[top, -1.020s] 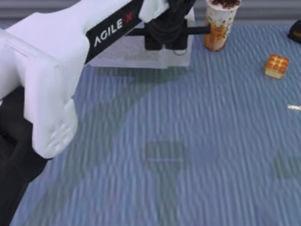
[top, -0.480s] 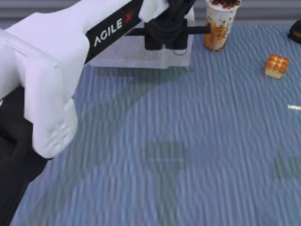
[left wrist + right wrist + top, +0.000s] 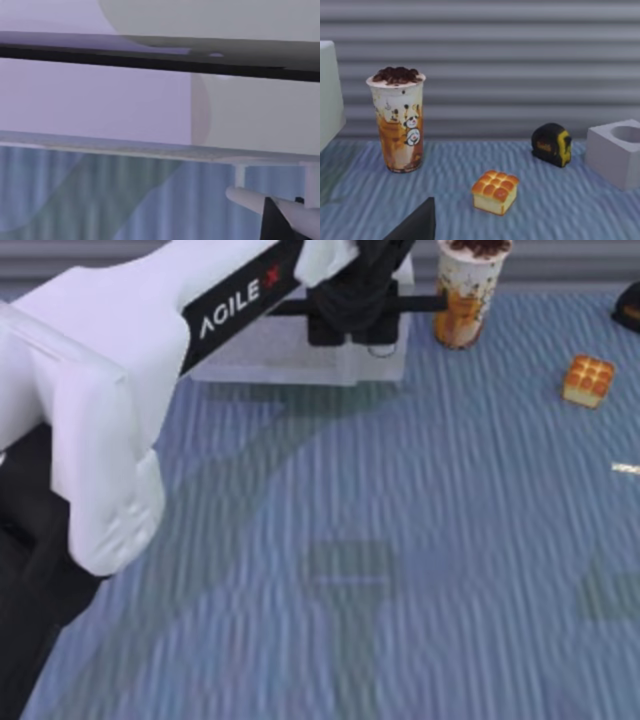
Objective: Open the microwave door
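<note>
One arm is at work: my left arm stretches from the top view's left side to the far edge of the table [image 3: 420, 540], and its black left gripper [image 3: 352, 302] sits over the front of the microwave [image 3: 300, 355]. Whether the jaws are open or closed cannot be told; from above the wrist hides them. In the left wrist view the microwave door [image 3: 95, 105] fills most of the frame as a pale lavender panel right in front of the jaws, with a dark horizontal gap along its upper edge and the grey knob panel [image 3: 260, 110] beside it. Whether the door is ajar cannot be told.

Just beside the gripper, toward the table's right, stands a tall drink cup [image 3: 468, 290] with a dark topping, close to the microwave's corner. Farther to the right lies a small bread bun [image 3: 588, 380], well apart from the jaws. The right wrist view shows a black and yellow tape measure [image 3: 551, 144] beyond the bun and a pale grey block [image 3: 615, 150] with a round hollow. My right gripper is out of the top view.
</note>
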`<act>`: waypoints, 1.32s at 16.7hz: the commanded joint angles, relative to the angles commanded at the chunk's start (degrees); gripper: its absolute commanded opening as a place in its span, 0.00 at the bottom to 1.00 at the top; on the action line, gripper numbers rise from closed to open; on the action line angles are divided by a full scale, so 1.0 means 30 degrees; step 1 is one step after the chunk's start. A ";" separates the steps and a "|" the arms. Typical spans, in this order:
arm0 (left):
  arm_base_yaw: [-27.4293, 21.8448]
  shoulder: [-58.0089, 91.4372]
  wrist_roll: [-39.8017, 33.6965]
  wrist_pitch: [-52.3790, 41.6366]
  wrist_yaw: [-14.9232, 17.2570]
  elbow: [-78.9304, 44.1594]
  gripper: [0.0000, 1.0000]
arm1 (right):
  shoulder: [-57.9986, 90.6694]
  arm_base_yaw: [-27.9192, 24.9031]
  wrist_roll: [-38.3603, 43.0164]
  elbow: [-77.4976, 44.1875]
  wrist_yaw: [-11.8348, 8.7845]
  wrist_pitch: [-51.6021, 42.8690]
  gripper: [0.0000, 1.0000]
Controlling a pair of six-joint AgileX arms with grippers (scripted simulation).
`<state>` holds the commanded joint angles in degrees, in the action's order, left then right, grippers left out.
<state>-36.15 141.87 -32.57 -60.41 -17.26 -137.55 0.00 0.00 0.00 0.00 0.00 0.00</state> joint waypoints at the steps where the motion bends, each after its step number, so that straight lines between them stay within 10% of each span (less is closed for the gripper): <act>1: 0.0000 0.0000 0.0000 0.0000 0.0000 0.0000 0.00 | 0.0000 0.0000 0.0000 0.0000 0.0000 0.0000 1.00; 22: 0.0035 -0.1376 0.0834 0.1377 0.0363 0.2510 0.00 | 0.0000 0.0000 0.0000 0.0000 0.0000 0.0000 1.00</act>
<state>-36.04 137.74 -30.07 -56.28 -16.17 -130.02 0.00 0.00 0.00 0.00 0.00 0.00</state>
